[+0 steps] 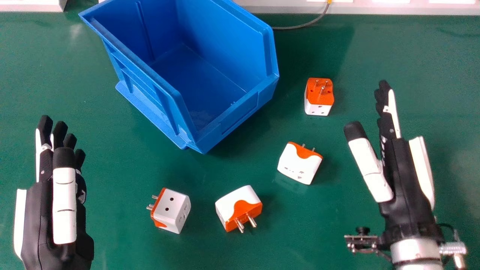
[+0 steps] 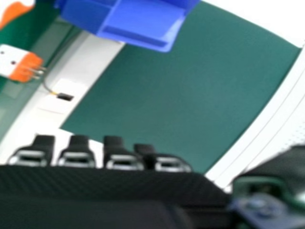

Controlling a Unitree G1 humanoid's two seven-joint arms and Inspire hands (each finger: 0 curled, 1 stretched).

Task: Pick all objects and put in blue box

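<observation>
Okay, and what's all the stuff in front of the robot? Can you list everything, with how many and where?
Box: one, blue, far side of the table, left of centre
Plug adapters: four, white and orange, outside the box; one right of it, one nearer, two on the near side
Table: one, green, under everything
Cable: one, grey, behind the box
Edging: white, along the table's far edge
Forearm: one, silver, bottom right
Left hand: one, black and white, left side
Right hand: one, black and white, right side
</observation>
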